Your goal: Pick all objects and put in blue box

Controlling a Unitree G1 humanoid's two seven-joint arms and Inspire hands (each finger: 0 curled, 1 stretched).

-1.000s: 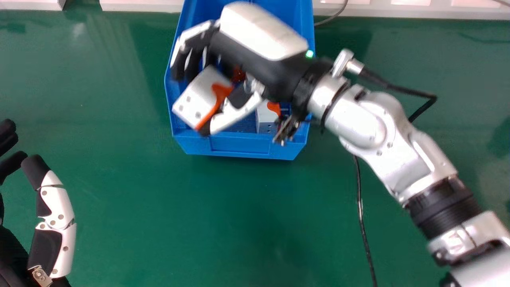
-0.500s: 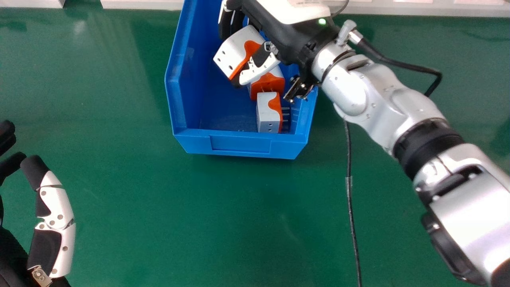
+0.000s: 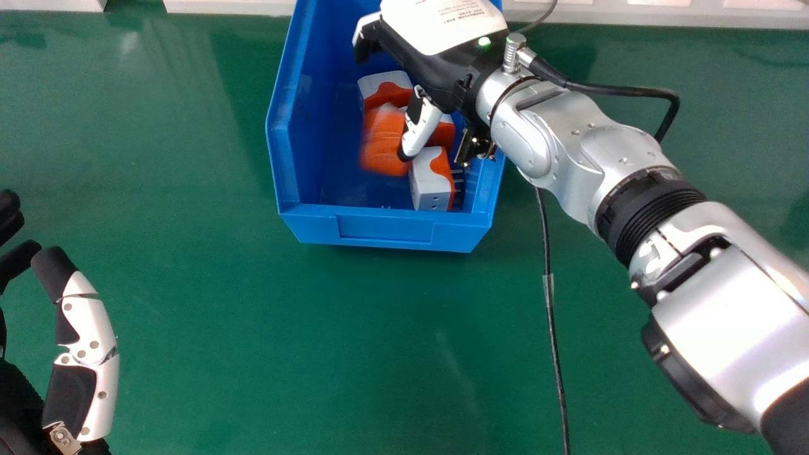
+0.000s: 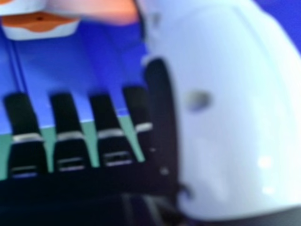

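In the head view my right hand (image 3: 436, 69) is over the blue box (image 3: 385, 229), fingers spread and thumb apart from them. Below the thumb a blurred orange block (image 3: 384, 142) is tipped inside the box, free of the fingers. Around it lie a white and orange block (image 3: 384, 88), another partly hidden by the thumb (image 3: 444, 131), and a third near the front wall (image 3: 431, 180). The right hand view has the right hand (image 4: 110, 136) open and a white and orange block (image 4: 41, 27) beyond. My left hand (image 3: 85, 341) rests open at the left edge.
A black cable (image 3: 555, 341) runs down the green table (image 3: 303, 354) between the box and the right forearm. Another cable (image 3: 622, 91) loops from the right wrist. Pale panels (image 3: 227, 6) line the table's far edge.
The block that was in my right hand has come out of its grasp and turned over into the box. The right hand has opened, after moving back and to the right. The left hand stays put.
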